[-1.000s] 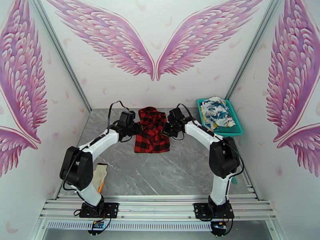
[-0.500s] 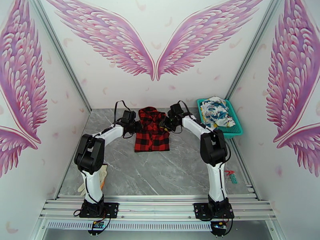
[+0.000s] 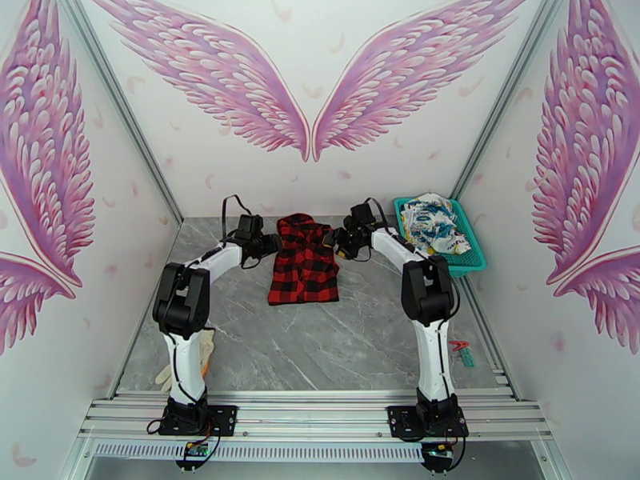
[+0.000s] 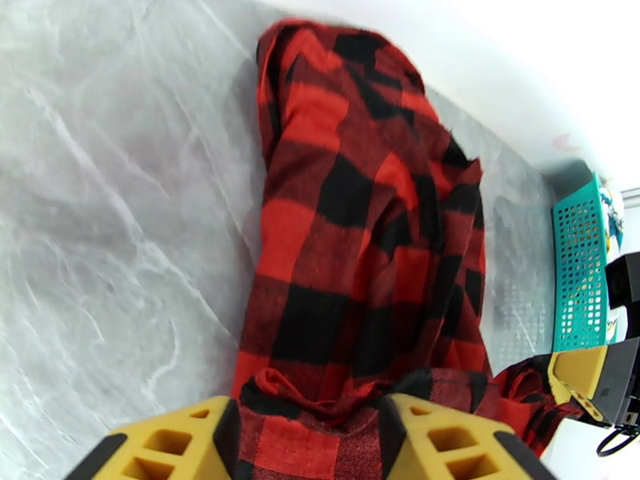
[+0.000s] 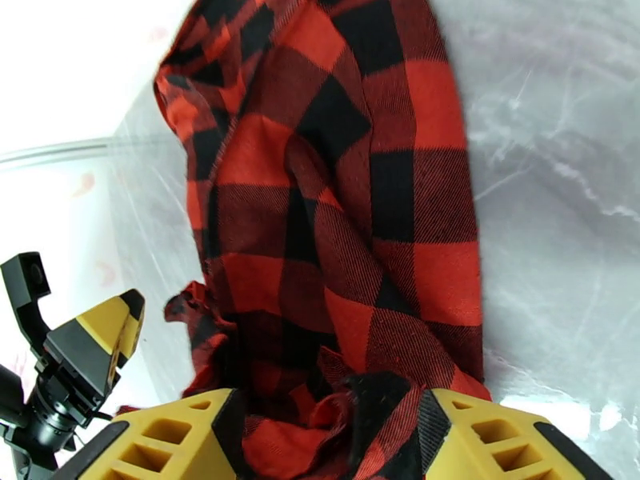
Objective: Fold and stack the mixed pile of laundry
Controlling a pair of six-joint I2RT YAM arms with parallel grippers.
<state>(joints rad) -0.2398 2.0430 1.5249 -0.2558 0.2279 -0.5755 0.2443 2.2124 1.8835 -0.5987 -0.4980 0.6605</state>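
The red-and-black checked shirt [image 3: 304, 266] lies folded on the grey table, its far end bunched near the back wall. My left gripper [image 3: 272, 243] is at the far left edge of the shirt and my right gripper [image 3: 334, 243] at the far right edge. In the left wrist view the shirt [image 4: 352, 234] stretches away, and the left gripper [image 4: 308, 442] is open with loose cloth lying between its yellow fingers. The right gripper [image 5: 328, 450] is likewise open over rumpled shirt [image 5: 336, 194] fabric. The white printed garment [image 3: 432, 222] lies in the teal basket [image 3: 472, 262].
The basket sits at the back right corner, close to the right arm. A beige glove-like cloth [image 3: 206, 346] lies by the left arm's base. A small red and teal item [image 3: 460, 350] lies near the right edge. Bare table stretches in front of the shirt.
Both arms carried the shirt's edge toward the back wall. Both grippers then went from shut to open and let the cloth go.
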